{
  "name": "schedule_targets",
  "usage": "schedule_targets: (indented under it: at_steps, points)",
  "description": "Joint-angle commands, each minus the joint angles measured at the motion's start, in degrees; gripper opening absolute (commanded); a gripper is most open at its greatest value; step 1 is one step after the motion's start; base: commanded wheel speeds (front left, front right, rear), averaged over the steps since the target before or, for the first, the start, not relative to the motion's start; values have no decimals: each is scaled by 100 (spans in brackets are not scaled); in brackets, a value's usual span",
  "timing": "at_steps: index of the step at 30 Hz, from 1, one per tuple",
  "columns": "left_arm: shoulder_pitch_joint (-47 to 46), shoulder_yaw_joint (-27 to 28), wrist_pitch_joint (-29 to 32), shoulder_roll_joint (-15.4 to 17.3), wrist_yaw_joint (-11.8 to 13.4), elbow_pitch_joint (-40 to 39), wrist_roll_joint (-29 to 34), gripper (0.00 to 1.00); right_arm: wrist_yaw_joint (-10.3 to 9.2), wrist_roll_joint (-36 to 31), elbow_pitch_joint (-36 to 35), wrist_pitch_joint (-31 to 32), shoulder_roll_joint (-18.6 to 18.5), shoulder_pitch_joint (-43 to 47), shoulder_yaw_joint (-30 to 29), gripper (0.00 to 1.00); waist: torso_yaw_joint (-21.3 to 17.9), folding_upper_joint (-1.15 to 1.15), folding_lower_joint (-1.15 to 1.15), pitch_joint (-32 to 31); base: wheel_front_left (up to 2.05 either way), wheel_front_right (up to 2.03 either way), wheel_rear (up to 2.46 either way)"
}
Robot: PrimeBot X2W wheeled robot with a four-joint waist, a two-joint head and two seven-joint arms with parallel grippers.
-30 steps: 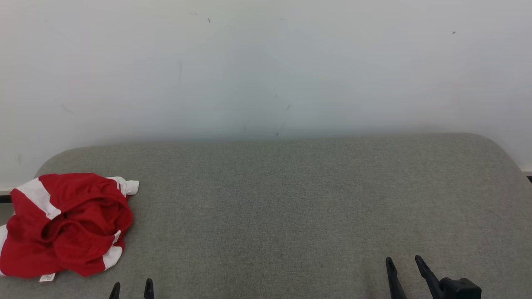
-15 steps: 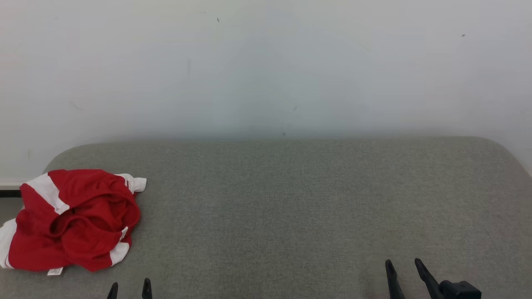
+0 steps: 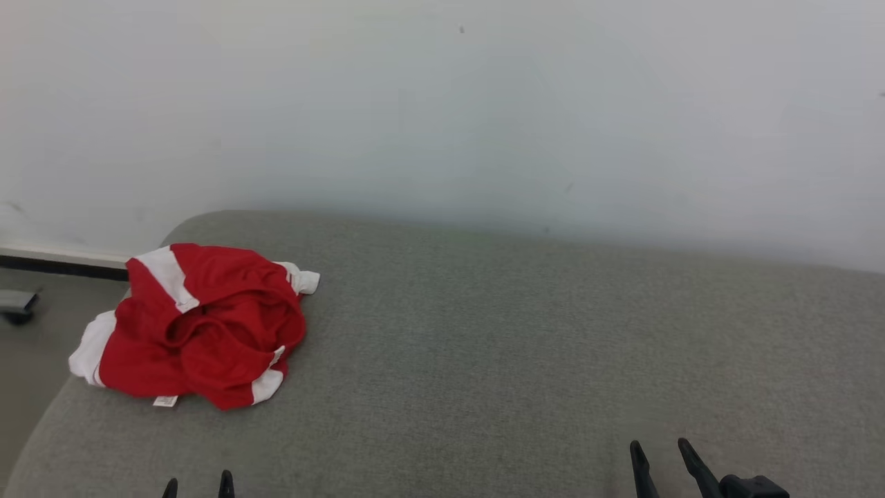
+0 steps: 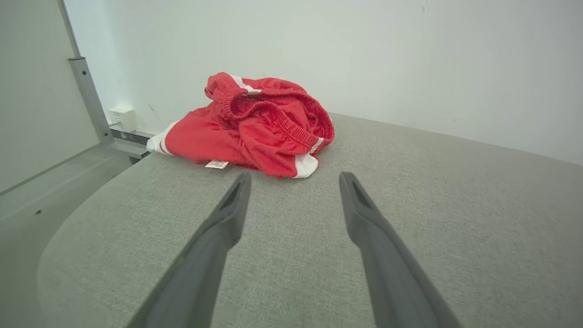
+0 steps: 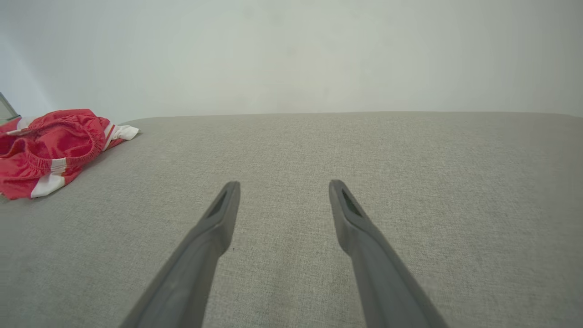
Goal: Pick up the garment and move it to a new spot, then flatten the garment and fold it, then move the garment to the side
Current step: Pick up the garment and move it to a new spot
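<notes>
Dark jaws both wide open, empty (garment (image 3: 200,325) lying apart).

Head view: left gripper (image 3: 198,484) cut by bottom edge. Right wrist: garment (image 5: 50,146) cut at left.

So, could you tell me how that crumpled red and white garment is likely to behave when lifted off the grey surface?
The garment will probably hang limp and unfold, since it lies in soft bunched folds. It looks thin, so likely light. The gathered waistband may give a firmer pinch than the smooth cloth, which could slip.
</notes>
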Motion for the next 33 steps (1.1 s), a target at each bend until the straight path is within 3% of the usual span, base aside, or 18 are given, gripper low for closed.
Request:
schedule_targets:
  at_steps: [1,14,33]
  points:
    - [82,16,-22,37,-16,-3,49,100,-12,23,15,-29,8,20,3,100,353,0,0,-32,0,0,0]
    - [141,162,-22,134,-34,-7,17,100,-12,207,214,-168,14,-73,256,100,1371,0,0,-45,0,0,0]
    - [206,375,-22,11,25,-101,-54,100,-12,194,576,-245,10,-576,663,100,1662,0,0,256,0,0,0]
